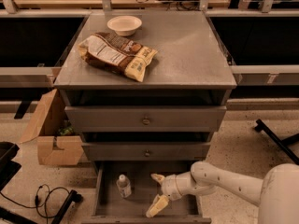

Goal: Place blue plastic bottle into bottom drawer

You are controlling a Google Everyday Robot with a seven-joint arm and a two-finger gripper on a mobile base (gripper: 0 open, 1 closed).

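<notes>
We list: small clear blue plastic bottle (pixel 124 186), upright in open grey bottom drawer (pixel 108 204); cream two-finger gripper (pixel 157 192) just beside it (fingers spread, holding nothing).
</notes>
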